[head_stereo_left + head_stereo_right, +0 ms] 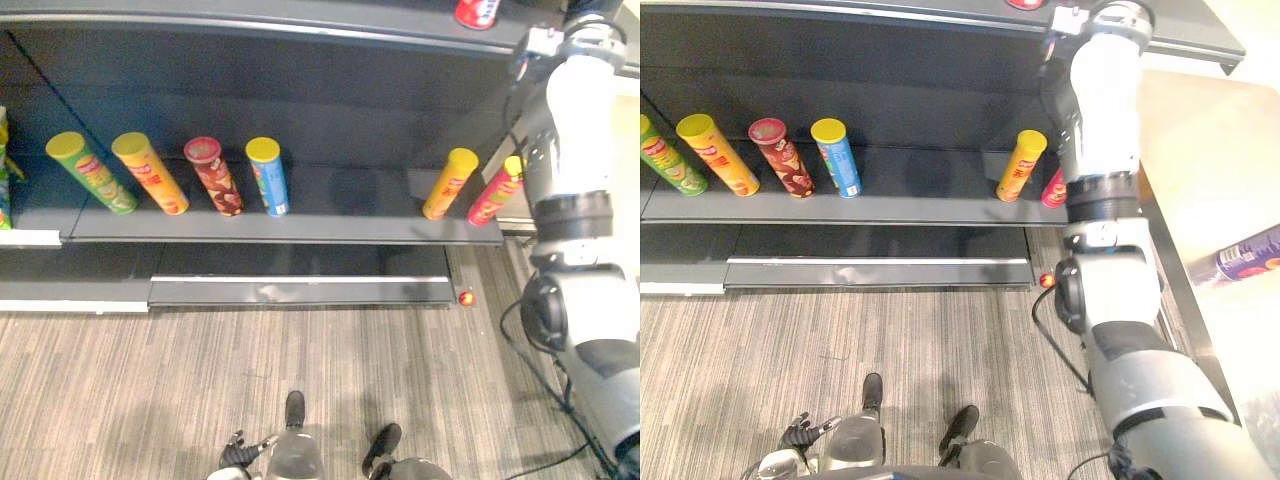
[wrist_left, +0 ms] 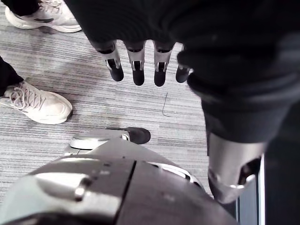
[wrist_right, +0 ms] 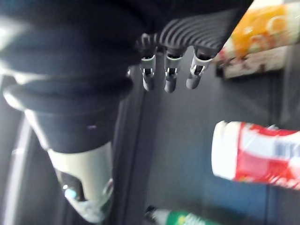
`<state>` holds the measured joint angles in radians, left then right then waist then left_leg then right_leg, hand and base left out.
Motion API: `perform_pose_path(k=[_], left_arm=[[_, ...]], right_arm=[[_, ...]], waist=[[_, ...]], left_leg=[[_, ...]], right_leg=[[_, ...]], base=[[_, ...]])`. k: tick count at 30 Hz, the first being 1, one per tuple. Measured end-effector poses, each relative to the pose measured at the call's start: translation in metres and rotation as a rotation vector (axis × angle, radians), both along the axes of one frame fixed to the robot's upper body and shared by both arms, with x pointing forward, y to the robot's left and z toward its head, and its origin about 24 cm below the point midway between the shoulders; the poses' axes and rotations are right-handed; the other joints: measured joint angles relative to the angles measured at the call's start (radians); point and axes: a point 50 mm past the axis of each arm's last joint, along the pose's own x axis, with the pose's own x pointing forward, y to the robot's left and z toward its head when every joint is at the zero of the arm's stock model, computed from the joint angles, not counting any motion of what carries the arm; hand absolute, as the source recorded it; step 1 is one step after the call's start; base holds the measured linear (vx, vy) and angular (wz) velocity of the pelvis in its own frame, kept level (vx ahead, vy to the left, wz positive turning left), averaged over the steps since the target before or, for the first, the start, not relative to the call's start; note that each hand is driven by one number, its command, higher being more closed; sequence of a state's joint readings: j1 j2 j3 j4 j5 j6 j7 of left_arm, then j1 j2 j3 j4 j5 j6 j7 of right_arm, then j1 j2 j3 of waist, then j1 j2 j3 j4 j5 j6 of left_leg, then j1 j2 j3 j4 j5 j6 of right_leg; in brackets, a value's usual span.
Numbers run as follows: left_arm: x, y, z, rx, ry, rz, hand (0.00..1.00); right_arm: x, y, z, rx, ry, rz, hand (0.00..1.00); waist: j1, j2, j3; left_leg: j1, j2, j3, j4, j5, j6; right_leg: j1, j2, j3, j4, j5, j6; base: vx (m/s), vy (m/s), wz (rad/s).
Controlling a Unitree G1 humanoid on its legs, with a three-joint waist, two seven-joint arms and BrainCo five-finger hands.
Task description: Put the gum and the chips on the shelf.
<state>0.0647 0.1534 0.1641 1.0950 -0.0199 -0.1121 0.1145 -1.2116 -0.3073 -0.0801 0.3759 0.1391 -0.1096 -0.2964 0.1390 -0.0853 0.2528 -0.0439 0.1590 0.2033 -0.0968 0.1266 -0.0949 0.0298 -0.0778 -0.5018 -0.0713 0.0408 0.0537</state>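
The dark grey shelf point(image 1: 340, 195) takes the whole far side of the scene, and the striped grey floor point(image 1: 150, 380) lies in front of it. At the right there is a pale surface point(image 1: 1220, 150), and on it a purple can point(image 1: 1250, 254) lies on its side, well apart from the shelf.

My right arm is raised to the top board point(image 1: 350, 15) at the right end. The right hand point(image 3: 169, 75) has its fingers loose and a little bent, apart from each other, and they hold nothing. My left hand point(image 2: 136, 61) hangs low over the floor, its fingers straight and side by side, also holding nothing. Near it I see a person's white shoes point(image 2: 37, 103).

On the middle board point(image 1: 300, 225) six chip cans stand. From the left come a green can point(image 1: 88, 172), an orange can point(image 1: 150, 173), a dark red can point(image 1: 213, 176) and a blue can point(image 1: 268, 177) in a row. Further right, after a gap, a yellow can point(image 1: 450, 183) and a pink can point(image 1: 495, 192) stand just beside each other.

The red and white gum tub point(image 3: 253, 152) is on the top board, near the right hand's fingertips but not touching them. An orange packet point(image 3: 262, 28) is on the same board.

A small red ball point(image 1: 466, 297) lies on the floor by the shelf's foot.
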Motion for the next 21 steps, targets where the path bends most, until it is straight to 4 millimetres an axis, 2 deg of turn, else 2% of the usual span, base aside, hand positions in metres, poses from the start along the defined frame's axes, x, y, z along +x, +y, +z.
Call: perform_pose_path(k=[3,6,8,9,10,11,13,15,16,18,19,21], left_arm=[[-0.002,-0.001,-0.001,0.002,0.016,-0.003,0.0],[-0.003,-0.001,-0.001,0.022,0.03,-0.026,0.0],[-0.007,-0.001,-0.003,0.027,0.046,-0.02,0.0],[-0.013,0.0,-0.004,0.033,0.063,-0.012,0.0],[-0.014,0.0,-0.004,0.034,0.066,-0.011,0.0],[-0.016,0.0,-0.005,0.035,0.077,-0.009,0.0],[-0.019,0.0,-0.006,0.034,0.093,-0.006,0.0],[-0.026,0.0,-0.007,0.033,0.115,0.0,0.0],[-0.029,0.001,-0.008,0.037,0.122,-0.003,0.0],[-0.032,0.002,-0.008,0.041,0.129,0.001,0.0],[-0.032,0.002,-0.008,0.042,0.129,-0.002,0.0],[-0.036,0.001,-0.009,0.036,0.132,0.007,0.0]], right_arm=[[-0.014,0.023,-0.022,-0.068,-0.038,0.035,0.0],[-0.032,0.045,-0.062,-0.139,-0.037,0.078,0.0],[-0.043,0.059,-0.084,-0.154,-0.02,0.151,0.0],[-0.053,0.073,-0.102,-0.186,0.001,0.225,0.0],[-0.055,0.076,-0.106,-0.194,0.006,0.238,0.0],[-0.065,0.084,-0.124,-0.233,0.029,0.303,0.0],[-0.074,0.091,-0.144,-0.264,0.075,0.365,0.0],[-0.083,0.097,-0.179,-0.298,0.185,0.452,0.0],[-0.086,0.099,-0.187,-0.308,0.213,0.469,0.0],[-0.097,0.098,-0.222,-0.333,0.336,0.532,0.0],[-0.101,0.098,-0.231,-0.343,0.37,0.546,0.0],[-0.119,0.097,-0.274,-0.348,0.543,0.609,0.0]], waist=[[-0.001,-0.002,-0.018],[-0.004,-0.001,-0.054],[-0.011,-0.001,-0.066],[-0.026,-0.002,-0.079],[-0.027,-0.002,-0.082],[-0.027,-0.002,-0.088],[-0.029,-0.002,-0.098],[-0.047,-0.005,-0.112],[-0.053,-0.006,-0.113],[-0.058,-0.008,-0.115],[-0.059,-0.008,-0.115],[-0.058,0.003,-0.123]], left_leg=[[0.013,0.004,0.014,0.0,-0.004,-0.004],[0.023,0.008,0.03,0.0,-0.006,-0.006],[0.034,0.011,0.032,0.0,-0.01,-0.01],[0.037,0.012,0.034,0.0,-0.013,-0.012],[0.038,0.012,0.035,0.0,-0.013,-0.012],[0.046,0.012,0.044,-0.002,-0.016,-0.012],[0.05,0.012,0.054,-0.004,-0.021,-0.012],[0.054,0.011,0.058,-0.005,-0.026,-0.017],[0.055,0.01,0.059,-0.005,-0.026,-0.017],[0.059,0.01,0.064,-0.005,-0.027,-0.018],[0.06,0.01,0.064,-0.005,-0.027,-0.018],[0.065,0.009,0.078,-0.004,-0.034,-0.017]], right_leg=[[0.001,0.002,0.021,0.0,0.001,-0.001],[0.004,0.007,0.031,0.0,0.001,-0.001],[0.011,0.01,0.039,0.0,0.001,-0.001],[0.011,0.011,0.043,0.0,0.001,-0.001],[0.011,0.01,0.045,0.0,0.001,-0.001],[0.012,0.01,0.056,0.0,0.0,-0.001],[0.011,0.009,0.064,0.0,0.0,0.0],[0.01,0.006,0.07,0.004,-0.003,0.005],[0.01,0.006,0.071,0.004,-0.003,0.005],[0.009,0.005,0.076,0.005,-0.003,0.006],[0.008,0.005,0.077,0.005,-0.003,0.006],[0.009,0.004,0.087,0.004,-0.003,0.006]], base=[[0.04,0.003,-0.21],[0.04,-0.002,-0.11],[0.02,-0.002,-0.12],[0.01,0.004,-0.07],[0.02,0.011,-0.16],[0.01,0.014,-0.17],[0.0,0.015,-0.16],[0.01,0.016,-0.07],[0.02,0.015,-0.05],[0.02,0.01,-0.06],[0.01,0.006,-0.04],[0.05,0.01,-0.14]])
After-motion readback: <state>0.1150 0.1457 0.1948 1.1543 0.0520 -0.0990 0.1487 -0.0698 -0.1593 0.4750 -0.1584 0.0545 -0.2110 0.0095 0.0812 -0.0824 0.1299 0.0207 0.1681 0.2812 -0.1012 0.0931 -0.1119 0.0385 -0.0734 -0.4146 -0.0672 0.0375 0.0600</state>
